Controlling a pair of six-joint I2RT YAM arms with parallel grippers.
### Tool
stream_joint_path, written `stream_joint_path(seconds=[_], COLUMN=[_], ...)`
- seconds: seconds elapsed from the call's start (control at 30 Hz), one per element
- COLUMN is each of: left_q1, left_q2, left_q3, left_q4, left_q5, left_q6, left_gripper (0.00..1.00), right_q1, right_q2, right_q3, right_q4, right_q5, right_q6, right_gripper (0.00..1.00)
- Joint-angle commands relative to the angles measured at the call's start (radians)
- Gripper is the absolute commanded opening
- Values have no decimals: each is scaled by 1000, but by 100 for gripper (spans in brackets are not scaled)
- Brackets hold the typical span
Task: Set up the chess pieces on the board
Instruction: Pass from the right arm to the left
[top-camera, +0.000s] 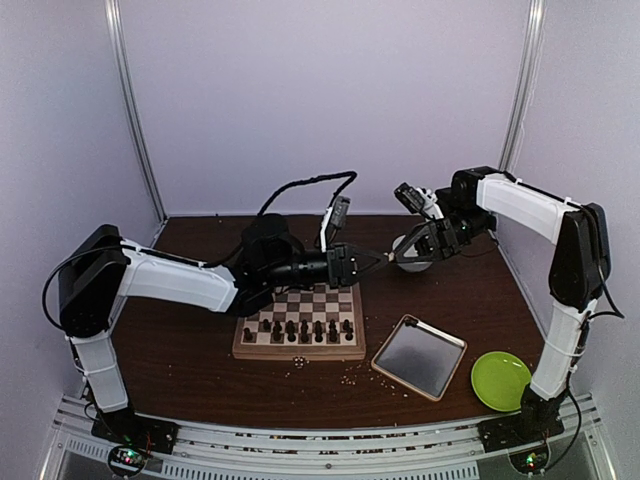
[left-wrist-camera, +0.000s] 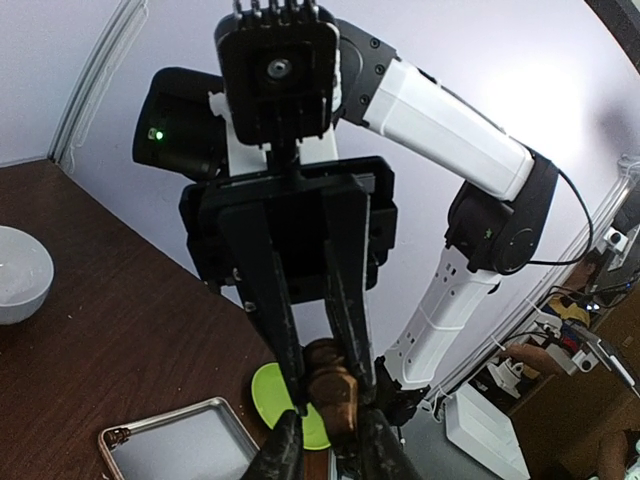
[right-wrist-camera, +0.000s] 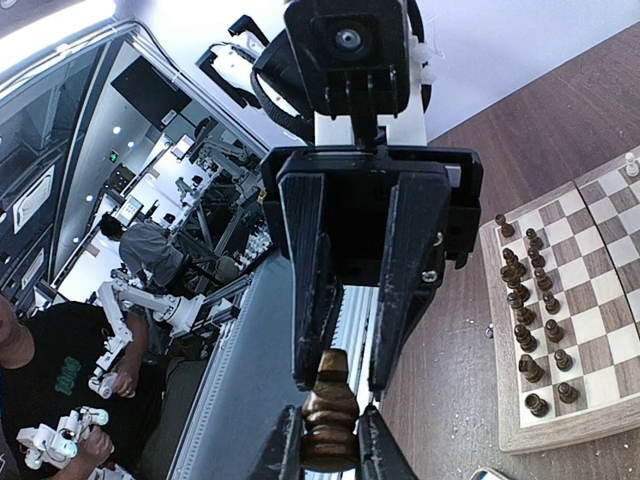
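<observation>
Currently both arms meet in mid-air beyond the board (top-camera: 300, 353), above the tabletop (top-camera: 200, 360). R gripper (left-wrist-camera: 330, 392) is clamped on one dark chess piece (right-wrist-camera: 330, 420), per both wrist cams. L gripper (right-wrist-camera: 343, 380) sits narrow around that piece's head; I can't tell if its pads bite. Other dark pieces (top-camera: 300, 328) stand along the board's near edge.

Two grippers: left gripper (top-camera: 375, 258), right gripper (top-camera: 402, 255). One board (top-camera: 300, 352). One dark piece (right-wrist-camera: 330, 415) pinched between both grippers, frame centre. About fifteen dark chess pieces (top-camera: 305, 330) in two rows on board, exact count unclear. One cream piece (right-wrist-camera: 630, 160), upper right in right wrist view. One metal tray (top-camera: 418, 357). One green plate (top-camera: 500, 380). One white bowl (left-wrist-camera: 15, 275). Several pale crumbs (top-camera: 350, 378).
</observation>
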Motion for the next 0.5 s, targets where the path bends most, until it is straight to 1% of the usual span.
stream_joint_path(seconds=[0.0, 0.13, 0.23, 0.27, 0.37, 0.4, 0.47], left_q1=[5, 5, 5, 6, 22, 34, 59], left_q2=[12, 20, 24, 24, 0, -21, -78], left_q3=[38, 46, 52, 51, 38, 32, 18], left_q4=[34, 43, 56, 62, 54, 23, -100], left_q5=[35, 50, 62, 65, 68, 69, 69], left_q6=[0, -1, -1, 0, 5, 15, 70], left_gripper=[18, 11, 2, 0, 0, 0, 0], right_q1=[-4, -4, -5, -6, -9, -12, -18], right_q2=[-4, 2, 6, 7, 2, -4, -17], right_q3=[20, 21, 21, 21, 17, 13, 7], right_q4=[-13, -13, -12, -13, -13, -12, -14], right_q5=[-36, -34, -33, -32, -22, -16, 3], right_q6=[-14, -16, -19, -21, -29, -32, -27], right_gripper=[14, 14, 14, 15, 26, 30, 37])
